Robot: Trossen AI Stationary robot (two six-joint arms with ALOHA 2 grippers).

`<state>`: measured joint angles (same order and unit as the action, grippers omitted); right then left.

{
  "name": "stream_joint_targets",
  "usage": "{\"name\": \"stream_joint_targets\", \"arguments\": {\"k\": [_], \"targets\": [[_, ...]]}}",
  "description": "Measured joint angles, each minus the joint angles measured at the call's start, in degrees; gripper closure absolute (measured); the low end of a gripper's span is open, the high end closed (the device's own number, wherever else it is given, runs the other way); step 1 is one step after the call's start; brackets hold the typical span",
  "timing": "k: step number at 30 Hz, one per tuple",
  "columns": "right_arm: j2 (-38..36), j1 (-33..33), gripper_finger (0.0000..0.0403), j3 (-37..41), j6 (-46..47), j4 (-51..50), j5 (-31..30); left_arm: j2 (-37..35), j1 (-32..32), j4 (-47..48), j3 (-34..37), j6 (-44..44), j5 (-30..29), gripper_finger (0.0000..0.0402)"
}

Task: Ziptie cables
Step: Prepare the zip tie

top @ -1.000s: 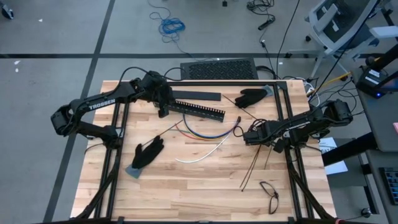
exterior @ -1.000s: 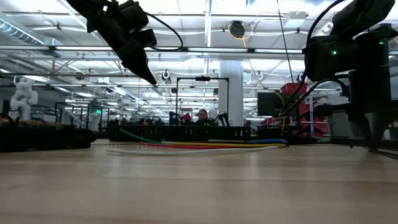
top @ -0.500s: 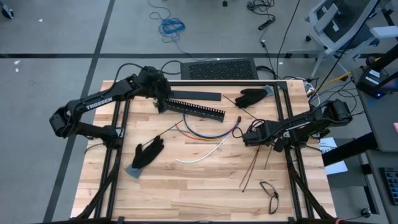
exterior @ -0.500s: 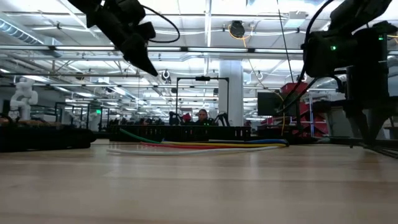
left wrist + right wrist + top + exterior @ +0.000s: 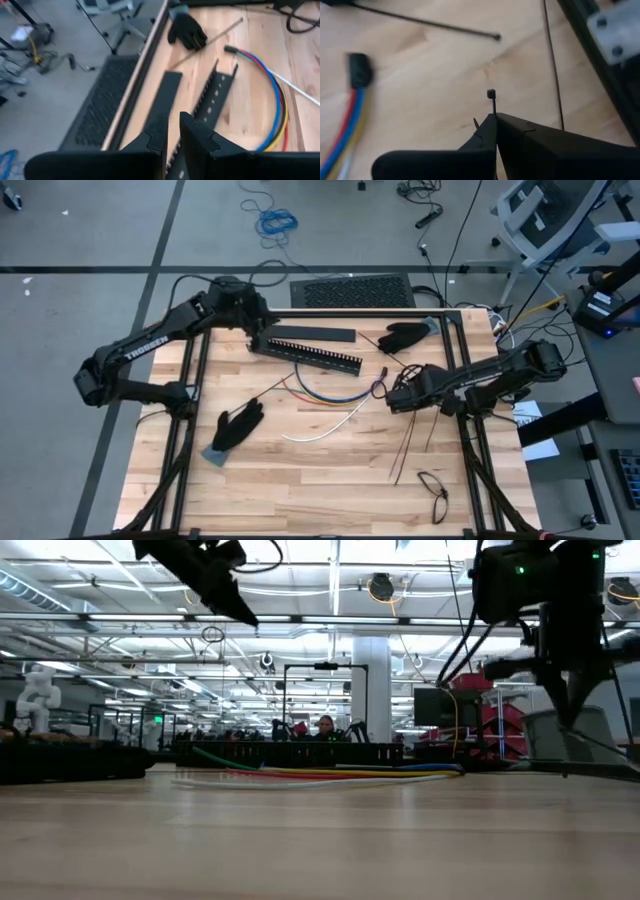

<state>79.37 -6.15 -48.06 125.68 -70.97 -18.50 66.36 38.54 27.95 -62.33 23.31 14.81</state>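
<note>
The cables point(image 5: 322, 394) lie in coloured arcs in the middle of the table, with a white one point(image 5: 330, 425) nearer; their bundled end point(image 5: 359, 70) shows in the right wrist view. My right gripper point(image 5: 394, 397) hovers just right of that end, shut on a thin black zip tie point(image 5: 491, 96). My left gripper point(image 5: 256, 330) hangs high over the far left of the table, above the left end of the slotted bar point(image 5: 312, 356). Its fingers point(image 5: 155, 136) are slightly open, and I see nothing between them. My right gripper pinches the zip tie close below its head point(image 5: 493, 111) between the two fingertips, which slant steeply down toward the table. The small square head sticks out past the fingertips, clear of the wood. The tie's tail trails out from the gripper toward the near side.
A flat black strip point(image 5: 316, 333) lies behind the slotted bar. Black gloves lie at the far right point(image 5: 403, 336) and near left point(image 5: 237, 426). Loose zip ties point(image 5: 408, 446) and glasses point(image 5: 433, 490) lie near right. The black frame rails point(image 5: 466, 380) run along the table's sides.
My left gripper has risen. My right gripper has risen from the table with the zip tie and shifted a little toward the cables' bundled end. The right one stayed shut, the left slightly open.
</note>
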Motion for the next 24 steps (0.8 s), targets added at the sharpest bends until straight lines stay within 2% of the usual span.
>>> {"name": "stream_joint_targets", "arguments": {"k": [6,13,24], "targets": [[-0.03,0.04,0.0403,-5.57,-3.31,-2.46,-6.69,-2.0,2.15,-0.46,-3.8,0.07,-0.01,0.0353],[-0.09,0.58,0.0403,-11.4,-7.95,-3.52,-18.35,-3.96,4.37,-0.56,-7.57,0.09,-0.01,0.0353],[-0.09,1.7,0.0403,-24.8,-33.22,-1.96,-36.14,-7.42,5.8,-3.01,-12.65,0.09,-0.02,0.0353]]}}
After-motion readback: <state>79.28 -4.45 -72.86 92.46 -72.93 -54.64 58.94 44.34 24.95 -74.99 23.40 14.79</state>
